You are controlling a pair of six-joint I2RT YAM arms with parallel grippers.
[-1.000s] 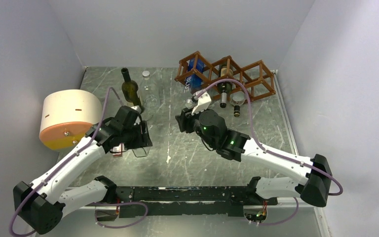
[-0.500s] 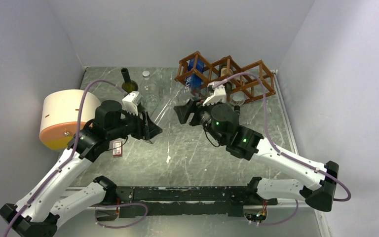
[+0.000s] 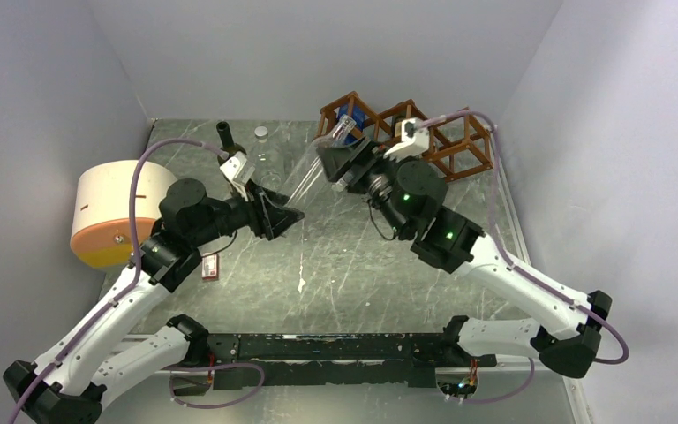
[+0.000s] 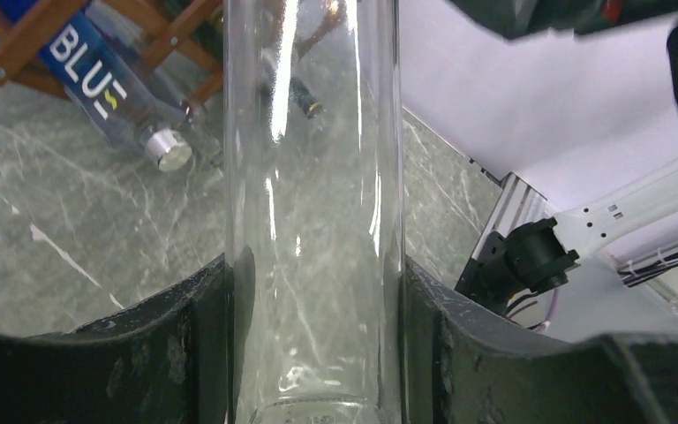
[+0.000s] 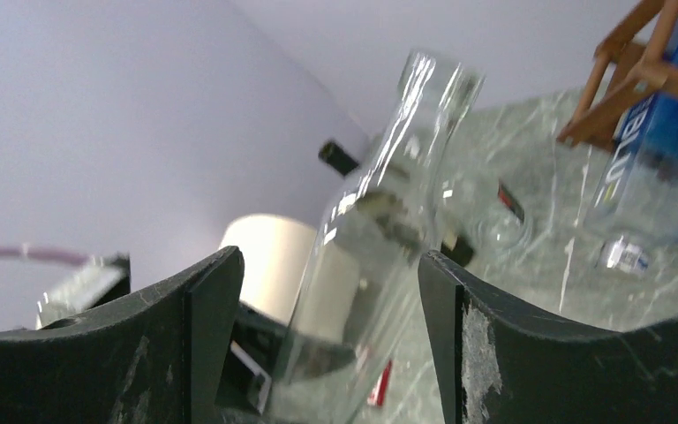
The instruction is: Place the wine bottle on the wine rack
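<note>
Wine bottle point(image 4: 313, 177) clamped in left fingers point(image 4: 185, 353), right fingers point(image 5: 512, 353) spread

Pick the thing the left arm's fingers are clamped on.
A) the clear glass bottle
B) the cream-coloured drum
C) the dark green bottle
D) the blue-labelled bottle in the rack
A: in the left wrist view the clear glass bottle sits pinched in the left gripper, with both black fingers pressed against its sides.
</note>
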